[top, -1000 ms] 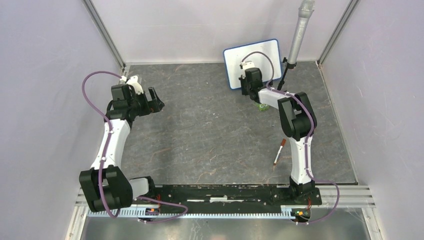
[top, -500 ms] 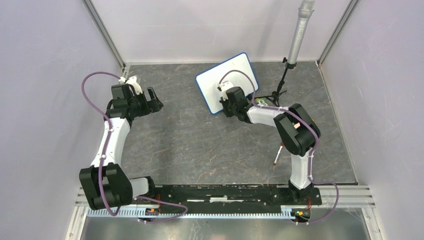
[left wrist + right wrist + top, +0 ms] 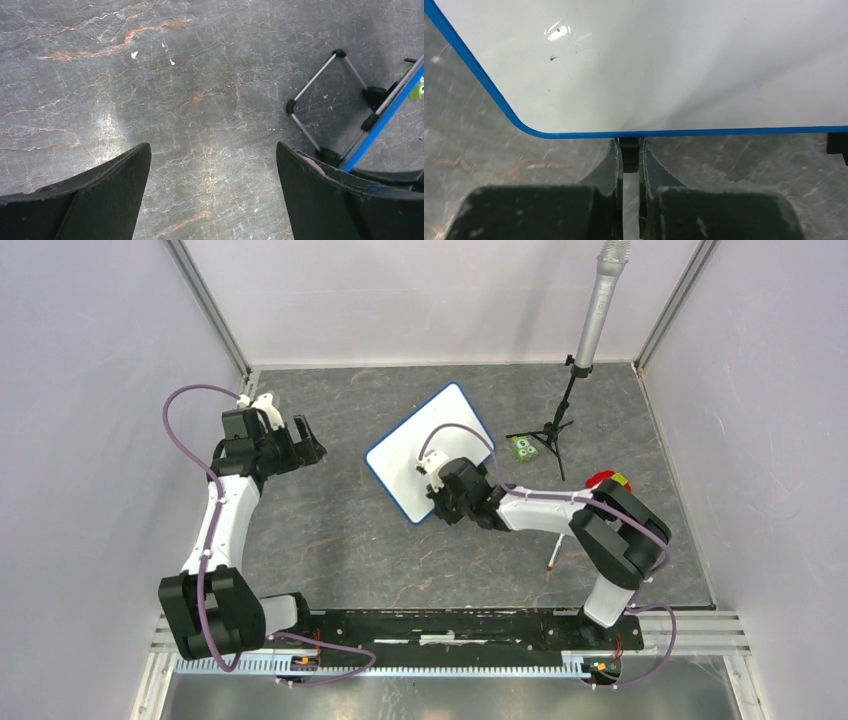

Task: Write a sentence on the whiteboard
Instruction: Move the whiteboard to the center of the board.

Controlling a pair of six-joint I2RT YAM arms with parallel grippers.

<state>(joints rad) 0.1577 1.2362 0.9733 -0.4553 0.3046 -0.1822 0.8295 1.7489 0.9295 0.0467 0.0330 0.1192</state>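
So far, your whiteboard carries no writing at all: its glossy face shows only a couple of dark specks, so the whole of the lettering is left to do. It sits at mid-table, turned at an angle, and your right gripper is pinched tight on a small black foot at its lower blue edge. The marker lies apart on the table, in neither gripper. Your left gripper hangs spread wide, empty. No brand or label can be read anywhere.

Overhead rear view plus two close wrist views, whiteboard common to all.
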